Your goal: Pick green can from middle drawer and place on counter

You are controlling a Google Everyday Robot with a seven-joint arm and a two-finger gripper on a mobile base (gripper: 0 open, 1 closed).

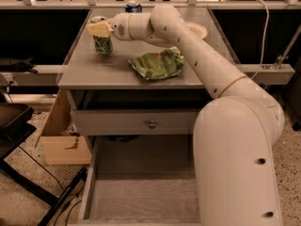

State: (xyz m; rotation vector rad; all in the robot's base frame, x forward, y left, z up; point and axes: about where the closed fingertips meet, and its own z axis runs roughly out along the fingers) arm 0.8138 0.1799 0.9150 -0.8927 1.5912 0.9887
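The green can (103, 45) stands upright on the counter (94, 72) near its back left corner. My gripper (100, 30), with yellowish fingers, is around the can's top from the right and hides the top. It is opening around the can, whose base looks to be on the counter. The middle drawer (141, 199) is pulled out at the bottom of the view, and its grey floor shows nothing on it. My arm hides the drawer's right part.
A light green chip bag (157, 64) lies mid-counter. A blue can (133, 6) stands at the back edge, and a white dish (199, 30) sits behind my arm. The top drawer front with a knob (152, 124) is closed. A cardboard box (60, 133) is on the floor at left.
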